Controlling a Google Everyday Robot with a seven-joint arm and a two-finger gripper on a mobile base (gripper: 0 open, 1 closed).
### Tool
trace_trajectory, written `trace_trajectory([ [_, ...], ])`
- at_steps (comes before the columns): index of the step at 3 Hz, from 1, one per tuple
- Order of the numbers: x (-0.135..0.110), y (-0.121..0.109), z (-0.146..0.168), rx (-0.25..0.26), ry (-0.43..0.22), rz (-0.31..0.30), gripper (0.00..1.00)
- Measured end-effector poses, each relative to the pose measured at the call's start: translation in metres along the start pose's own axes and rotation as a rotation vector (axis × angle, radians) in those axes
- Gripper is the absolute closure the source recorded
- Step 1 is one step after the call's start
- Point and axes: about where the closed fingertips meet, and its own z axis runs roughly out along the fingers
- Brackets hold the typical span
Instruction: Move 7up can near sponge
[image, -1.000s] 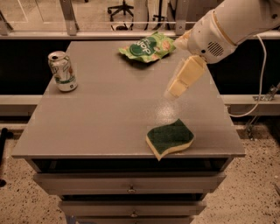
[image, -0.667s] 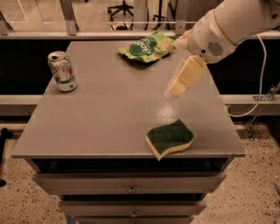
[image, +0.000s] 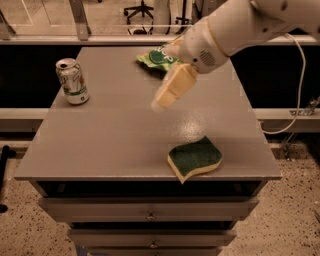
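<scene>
Now gripper (image: 160, 103) above table (image: 115, 137) centre (fingers (image: 170, 92) apart or together: cannot tell); 7up can (image: 73, 81) well away.

place: office or lab | cues: swivel chair (image: 138, 10), drawer cabinet (image: 150, 207) | claw (image: 165, 98) above cabinet

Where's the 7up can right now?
Camera view: the 7up can stands upright at the table's far-left edge; the gripper hovers over mid-table, the sponge lies front-right.

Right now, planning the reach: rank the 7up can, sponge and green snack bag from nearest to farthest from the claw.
1. Green snack bag, behind the claw hovering mid-table, and sponge, front right: too close to call.
2. 7up can, far left: farthest.
</scene>
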Motion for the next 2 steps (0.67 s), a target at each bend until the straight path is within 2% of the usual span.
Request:
trace_trajectory([
  [1,-0.046,-0.003,0.056,-0.044,-0.135,-0.019,0.0],
  [2,-0.083,-0.001,0.104,-0.073,-0.239,-0.034,0.0],
])
